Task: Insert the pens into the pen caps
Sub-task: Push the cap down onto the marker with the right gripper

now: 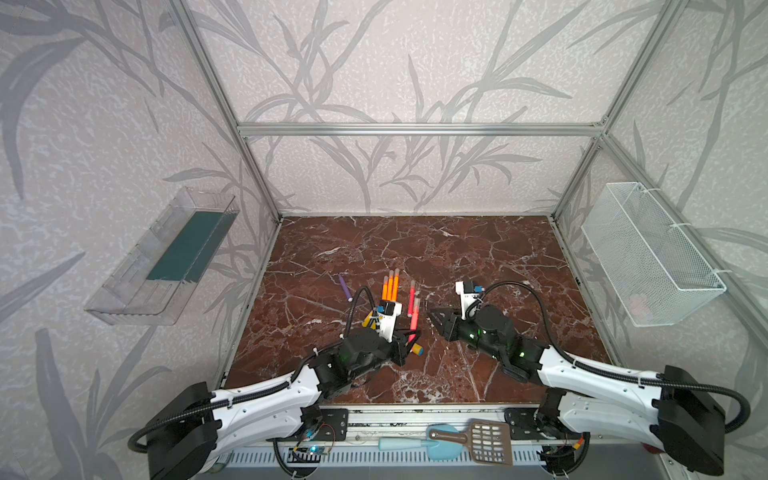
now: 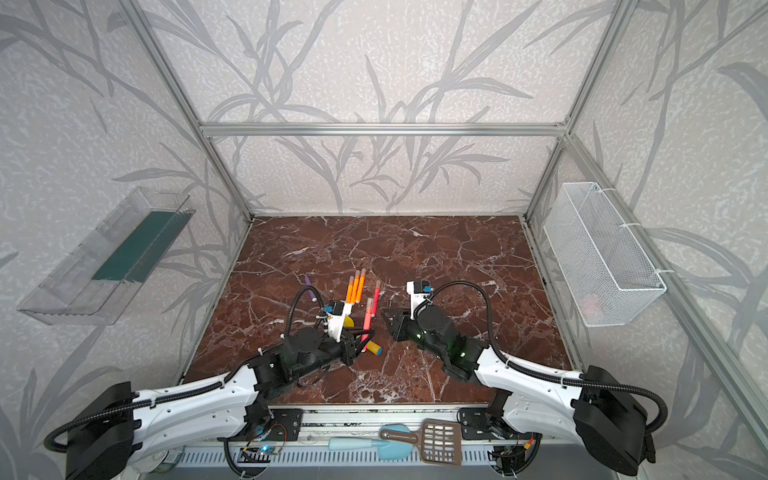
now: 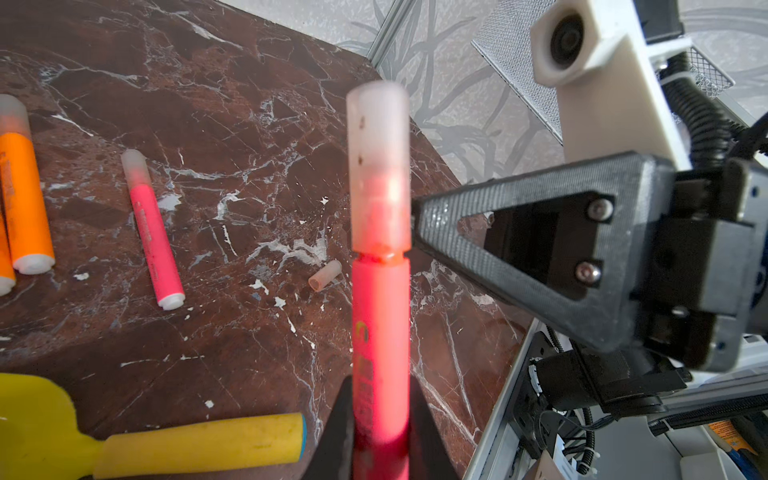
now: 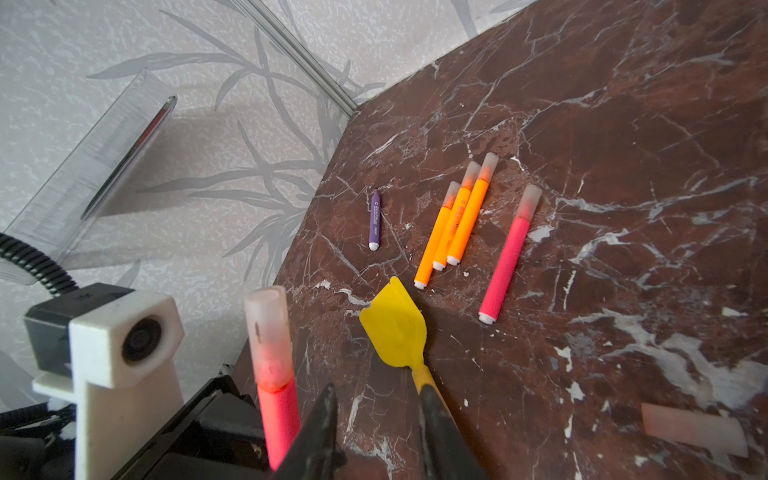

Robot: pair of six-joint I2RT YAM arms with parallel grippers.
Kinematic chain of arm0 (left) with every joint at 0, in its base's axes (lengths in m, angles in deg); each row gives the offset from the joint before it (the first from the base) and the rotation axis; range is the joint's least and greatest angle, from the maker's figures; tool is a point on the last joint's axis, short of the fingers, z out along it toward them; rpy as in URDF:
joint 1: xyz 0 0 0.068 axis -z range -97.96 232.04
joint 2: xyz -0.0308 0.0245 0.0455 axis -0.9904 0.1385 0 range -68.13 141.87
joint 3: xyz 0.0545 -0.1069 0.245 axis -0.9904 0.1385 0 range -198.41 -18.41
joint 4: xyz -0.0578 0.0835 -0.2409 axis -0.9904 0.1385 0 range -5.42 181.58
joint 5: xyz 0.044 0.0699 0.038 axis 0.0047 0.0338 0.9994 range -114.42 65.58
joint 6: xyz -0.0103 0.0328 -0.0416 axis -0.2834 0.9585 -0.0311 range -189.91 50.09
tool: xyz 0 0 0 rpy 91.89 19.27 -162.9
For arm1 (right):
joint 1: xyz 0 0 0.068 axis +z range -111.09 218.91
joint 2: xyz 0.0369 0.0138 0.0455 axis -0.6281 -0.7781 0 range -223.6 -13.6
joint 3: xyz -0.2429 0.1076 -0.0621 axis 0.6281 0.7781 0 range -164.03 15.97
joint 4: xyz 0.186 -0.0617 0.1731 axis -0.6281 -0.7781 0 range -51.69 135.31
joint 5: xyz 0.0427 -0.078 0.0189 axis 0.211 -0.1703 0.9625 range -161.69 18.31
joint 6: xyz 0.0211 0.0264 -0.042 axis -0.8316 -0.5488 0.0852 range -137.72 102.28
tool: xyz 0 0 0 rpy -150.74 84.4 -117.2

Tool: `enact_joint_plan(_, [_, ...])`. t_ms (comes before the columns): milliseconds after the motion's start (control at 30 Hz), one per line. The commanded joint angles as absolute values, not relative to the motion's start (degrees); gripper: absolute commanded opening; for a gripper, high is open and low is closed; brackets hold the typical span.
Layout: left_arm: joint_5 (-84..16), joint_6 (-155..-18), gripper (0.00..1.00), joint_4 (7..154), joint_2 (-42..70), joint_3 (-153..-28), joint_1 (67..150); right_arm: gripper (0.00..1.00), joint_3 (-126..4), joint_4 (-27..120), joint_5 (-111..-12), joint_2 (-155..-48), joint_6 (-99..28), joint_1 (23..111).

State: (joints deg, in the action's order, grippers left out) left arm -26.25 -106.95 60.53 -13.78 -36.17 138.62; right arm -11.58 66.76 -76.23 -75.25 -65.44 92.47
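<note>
The left gripper [image 3: 380, 386] is clamped on the lower barrel of a pinkish-red pen [image 3: 380, 328], which stands up out of its fingers over the marble table [image 1: 478, 257]. A translucent pen cap [image 3: 378, 166] sits over that pen's tip, its rim almost down to the shoulder of the barrel. The right gripper [image 4: 377, 392] is just beside this capped end. Its jaws are parted with nothing between them, and the capped pen is outside them. In the left wrist view one right finger tip seems to touch the cap's side, but blur makes that uncertain.

A yellow toy shovel [image 4: 395, 328] lies on the table beneath both grippers. Beyond it a second pinkish-red pen [image 4: 510, 253] lies flat with its cap on. Beside that, three orange pens [image 4: 457, 220] lie close together, each capped. A purple pen [image 4: 375, 220] lies apart from them, its pointed tip bare. One loose pen cap [image 3: 325, 275] lies on its side on the marble, near the held pen.
</note>
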Motion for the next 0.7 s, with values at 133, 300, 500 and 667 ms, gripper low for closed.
enact_joint_plan(133, [-25.6,-106.3,0.00,58.6,-13.7,-36.6,138.5,0.42,-11.7,66.6,-77.6,-72.2,-62.7,92.4])
enact_joint_plan(300, [-25.9,-106.4,0.00,58.4,-13.7,-36.5,138.5,0.49,-15.6,68.0,-75.7,-74.6,-60.5,92.4])
enact_joint_plan(500, [-26.9,-106.2,0.00,57.9,-13.4,-36.6,138.5,0.49,-22.4,69.1,-72.9,-83.6,-59.3,91.7])
enact_joint_plan(667, [-27.8,-106.0,0.00,57.6,-12.9,-36.7,138.5,0.49,-26.0,70.3,-71.1,-88.7,-59.4,90.9])
